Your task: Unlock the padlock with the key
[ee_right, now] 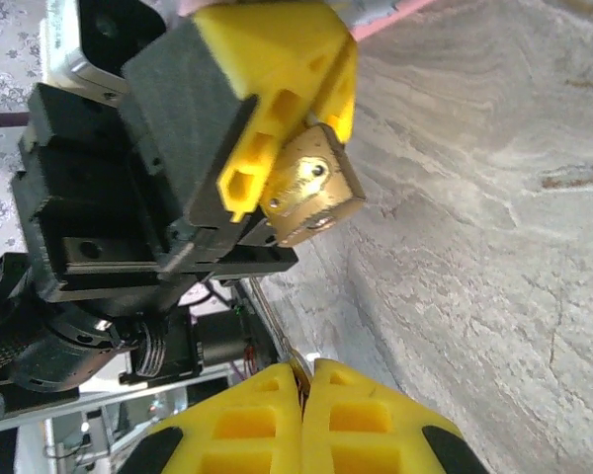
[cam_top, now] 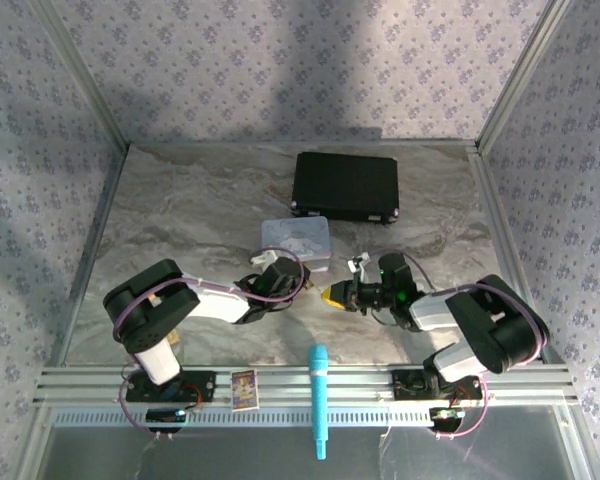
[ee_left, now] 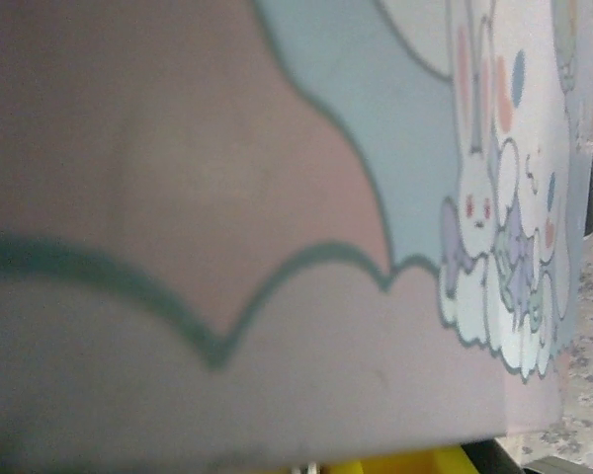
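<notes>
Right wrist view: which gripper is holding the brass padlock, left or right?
The left gripper, facing the camera: it clamps the padlock. The right gripper, at the bottom edge, is shut without it.

Pale lilac floral wallpaper point(cam_top: 280, 60) covered the three walls, with soft shadows across it. The tabletop point(cam_top: 170, 210) was grey-veined marble, edged by aluminium rails point(cam_top: 360, 385).

Black case point(cam_top: 345, 187) far back; pastel tin point(cam_top: 296, 241) near it; blue round-headed object point(cam_top: 319, 400), card point(cam_top: 243, 388) on front rail.
</notes>
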